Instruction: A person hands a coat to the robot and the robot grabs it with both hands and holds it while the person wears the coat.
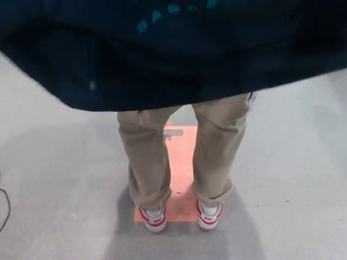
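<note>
Dark navy coat (173,49) fills the whole upper part of the frame, edge to edge, its hem running as a ragged line from the upper left down across the middle and up toward the right. Teal lettering (173,13) shows near the top centre, partly cut off by the frame edge — unreadable. Below the hem a person's legs (181,151) in tan trousers stand side by side, slightly apart, in the centre of the frame. White and red sneakers (181,215) sit at the lower centre, heels toward the camera, both on an orange floor mat (181,162) — the mat shows between the legs. Grey floor (293,179) all around. A thin dark cable (4,208) curls at the lower left edge. Neither robot hand shows anywhere, so the fingers cannot be told.
</note>
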Motion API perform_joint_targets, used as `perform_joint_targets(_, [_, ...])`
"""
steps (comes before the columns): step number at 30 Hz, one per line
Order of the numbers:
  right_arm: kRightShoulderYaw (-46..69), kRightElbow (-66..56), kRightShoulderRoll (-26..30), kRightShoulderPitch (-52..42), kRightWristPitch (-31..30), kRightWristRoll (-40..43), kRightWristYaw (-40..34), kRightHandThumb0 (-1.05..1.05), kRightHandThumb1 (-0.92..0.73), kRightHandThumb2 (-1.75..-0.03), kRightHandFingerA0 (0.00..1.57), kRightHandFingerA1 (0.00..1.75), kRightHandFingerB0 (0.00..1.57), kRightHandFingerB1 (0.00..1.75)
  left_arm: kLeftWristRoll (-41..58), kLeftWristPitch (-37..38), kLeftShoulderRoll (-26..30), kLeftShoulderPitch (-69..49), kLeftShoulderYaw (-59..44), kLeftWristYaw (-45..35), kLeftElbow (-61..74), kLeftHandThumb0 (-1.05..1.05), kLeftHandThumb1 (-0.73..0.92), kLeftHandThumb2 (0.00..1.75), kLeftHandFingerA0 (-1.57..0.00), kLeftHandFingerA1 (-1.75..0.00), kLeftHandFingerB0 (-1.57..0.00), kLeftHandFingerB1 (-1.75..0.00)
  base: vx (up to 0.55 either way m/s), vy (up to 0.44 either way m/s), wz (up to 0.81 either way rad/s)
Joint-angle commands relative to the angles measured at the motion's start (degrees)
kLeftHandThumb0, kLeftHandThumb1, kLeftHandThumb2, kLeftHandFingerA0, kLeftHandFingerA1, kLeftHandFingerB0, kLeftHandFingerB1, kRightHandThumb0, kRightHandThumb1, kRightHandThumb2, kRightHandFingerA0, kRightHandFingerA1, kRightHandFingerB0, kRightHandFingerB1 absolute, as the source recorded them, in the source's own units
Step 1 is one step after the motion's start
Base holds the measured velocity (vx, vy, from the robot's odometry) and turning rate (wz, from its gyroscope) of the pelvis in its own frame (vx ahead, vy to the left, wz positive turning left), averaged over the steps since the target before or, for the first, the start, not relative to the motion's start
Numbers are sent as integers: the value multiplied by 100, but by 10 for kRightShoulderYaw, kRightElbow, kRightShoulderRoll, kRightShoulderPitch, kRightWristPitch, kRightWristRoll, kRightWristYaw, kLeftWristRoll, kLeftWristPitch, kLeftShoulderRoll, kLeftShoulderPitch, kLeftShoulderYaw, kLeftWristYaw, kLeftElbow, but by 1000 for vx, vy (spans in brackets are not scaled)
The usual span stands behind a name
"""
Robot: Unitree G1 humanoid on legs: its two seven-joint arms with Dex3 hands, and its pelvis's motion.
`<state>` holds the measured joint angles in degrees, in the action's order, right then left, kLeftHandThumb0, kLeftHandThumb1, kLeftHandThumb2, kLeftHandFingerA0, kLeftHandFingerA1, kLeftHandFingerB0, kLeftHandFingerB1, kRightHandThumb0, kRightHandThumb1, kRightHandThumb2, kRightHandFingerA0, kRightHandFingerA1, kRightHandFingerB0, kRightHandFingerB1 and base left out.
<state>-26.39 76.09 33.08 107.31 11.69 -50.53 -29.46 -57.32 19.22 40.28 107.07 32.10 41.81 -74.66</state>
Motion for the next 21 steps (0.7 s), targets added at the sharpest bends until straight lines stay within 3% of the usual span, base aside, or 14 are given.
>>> perform_joint_targets(1, [4, 2, 12, 16, -13, 12, 3, -19, -63, -61, 88, 162, 82, 75, 9, -26, 19, 19, -6, 6, -2, -21, 64, 63, -99, -166, -76, -76, 0, 0, 0])
perform_joint_targets(12, [-4, 3, 13, 19, -25, 11, 11, -24, -67, -64, 88, 162, 80, 67, 11, -25, 21, 21, -5, -3, -3, -22, 67, 64, -94, -162, -71, -79, 0, 0, 0])
perform_joint_targets(13, [-6, 4, 10, 21, -39, 10, 22, -37, -73, -64, 96, 144, 52, 45, 18, -26, 20, 20, -10, -10, -3, -31, 74, 63, -85, -131, -57, -48, 0, 0, 0])
perform_joint_targets(14, [-8, 6, 7, 23, -55, 8, 32, -37, -73, -64, 96, 144, 52, 45, 24, -26, 18, 18, -15, -16, -4, -31, 74, 63, -85, -131, -57, -48, 0, 0, 0])
perform_joint_targets(15, [-10, 8, 5, 25, -68, 7, 47, -55, -75, -63, 70, 103, 29, 31, 27, -35, 16, 17, -18, -21, -6, -38, 73, 62, -57, -75, -37, -33, 0, 0, 0])
perform_joint_targets(16, [-12, 9, 2, 27, -81, 7, 63, -77, -59, -92, 14, 45, 2, 24, 28, -50, 12, 15, -21, -29, -8, -34, 50, 103, 0, -48, 0, -48, 0, 0, 0])
perform_joint_targets(17, [-11, 10, -1, 28, -92, 9, 78, -84, -59, -97, 0, 18, 0, 13, 30, -71, 7, 15, -24, -42, -10, -82, 59, 90, -6, -22, -6, -17, 0, 0, 0])
perform_joint_targets(18, [-11, 10, -3, 29, -97, 11, 83, -84, -59, -97, 0, 18, 0, 13, 31, -84, 4, 16, -26, -51, -11, -82, 59, 90, -6, -22, -6, -17, 0, 0, 0])
perform_joint_targets(19, [-8, 9, -4, 28, -98, 15, 88, -90, -58, -85, 0, 3, 0, 1, 32, -93, 2, 16, -27, -64, -12, -84, 60, 96, 0, -12, 0, -13, 0, 0, 0])
perform_joint_targets(20, [-2, 8, -5, 27, -94, 22, 94, -97, -64, -98, 0, 0, 0, 2, 39, -97, 1, 16, -33, -75, -13, -93, 63, 95, 0, 0, 0, -4, 0, 0, 0])
perform_joint_targets(21, [2, 8, -5, 28, -91, 27, 101, -99, -66, -99, 0, 0, 0, 1, 44, -102, -1, 15, -36, -81, -13, -94, 61, 95, 0, 0, 0, -6, 0, 0, 0])
